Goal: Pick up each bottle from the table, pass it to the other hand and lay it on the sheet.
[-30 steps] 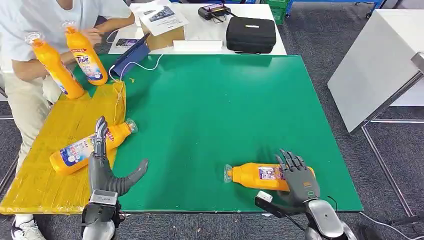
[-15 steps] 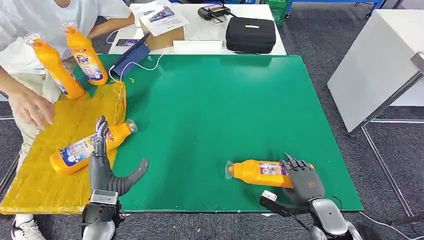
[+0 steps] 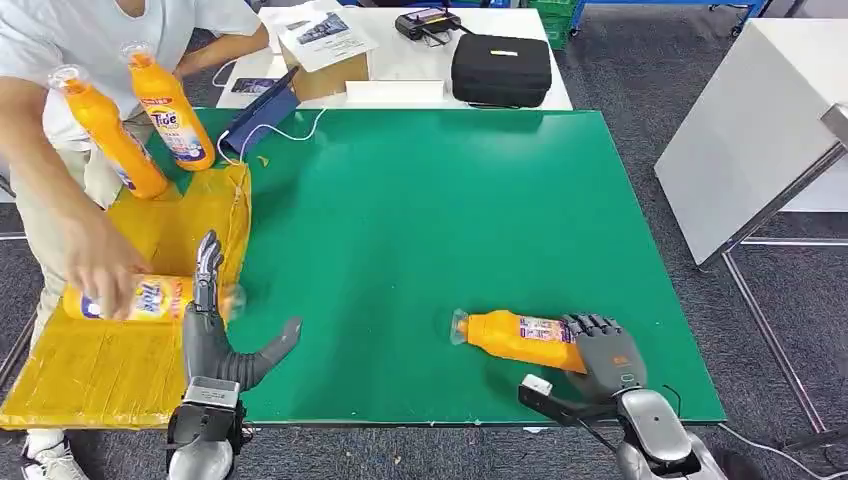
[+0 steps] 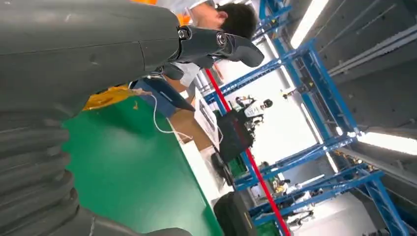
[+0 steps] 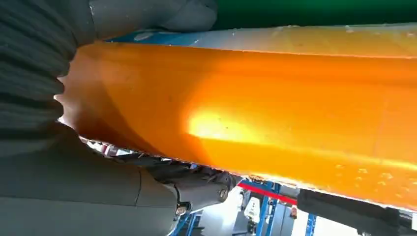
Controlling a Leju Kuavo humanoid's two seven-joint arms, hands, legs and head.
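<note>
An orange bottle (image 3: 510, 337) lies on its side near the front right of the green table (image 3: 420, 220), cap pointing left. My right hand (image 3: 603, 352) grips its base end with fingers curled over it; the right wrist view has the bottle (image 5: 255, 118) pressed between thumb and fingers. My left hand (image 3: 212, 335) stands open at the right edge of the yellow sheet (image 3: 90, 365), fingers up, thumb spread, holding nothing. Just left of its fingers, a second bottle (image 3: 140, 298) lies on the sheet with a person's hand (image 3: 100, 265) gripping it. In the left wrist view the left hand (image 4: 74, 59) is empty.
Two orange bottles (image 3: 105, 130) (image 3: 170, 105) stand upright at the sheet's far end, by the person at the left. A blue tablet (image 3: 262, 112), a cardboard box (image 3: 325, 55) and a black case (image 3: 502, 68) lie beyond the table's far edge. A white table (image 3: 750, 120) stands right.
My right hand's fingers have curled down over the bottle's base. The person's hand reached in, gripped the bottle on the sheet and pulled it leftward. My left hand stayed put.
</note>
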